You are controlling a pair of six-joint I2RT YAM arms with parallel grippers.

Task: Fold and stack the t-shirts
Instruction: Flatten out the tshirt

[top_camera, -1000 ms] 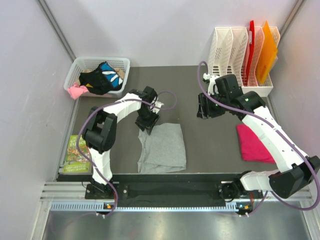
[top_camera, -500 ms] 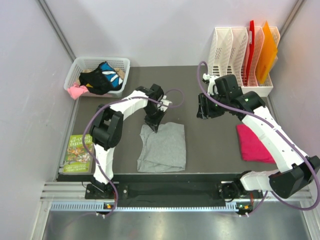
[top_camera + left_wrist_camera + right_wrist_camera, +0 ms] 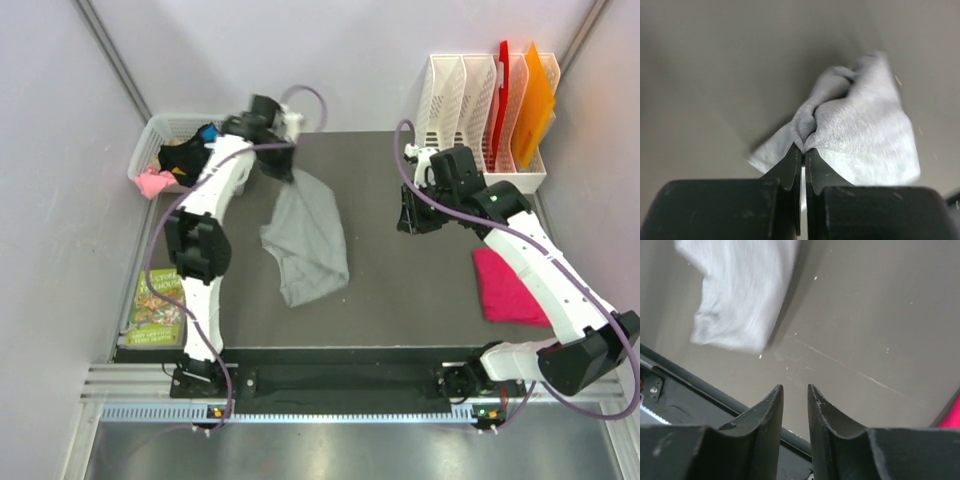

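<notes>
The left gripper (image 3: 803,150) has clamped fully shut on a bunched fold of the grey shirt (image 3: 308,240) and swung it up and away. A second ago the shirt lay flat as a rough rectangle on the near-middle of the worktop (image 3: 420,300), with the gripper open at its far edge. Now that edge is hoisted toward the far left corner, close to the basket (image 3: 175,119). The cloth hangs from the pinch in a long slanted drape. Its lower end trails at the near-left part of the worktop, though I cannot tell how much of it rests there. In the left wrist view the jaws meet on a thick pucker of fabric, so the hold looks firm, but it gathers several layers rather than one clean edge.

The right gripper (image 3: 415,215) hovers over the middle of the worktop, well clear of the grey shirt. Its jaws have narrowed to a slim gap and hold nothing. The pink shirt (image 3: 510,285) lies folded on the right side, unmoved.

For the task, the grey shirt's earlier shape is undone. This looks like a lift to shake it out or lay it afresh before a new fold. Stacking has not started, since the two shirts are well apart.
</notes>
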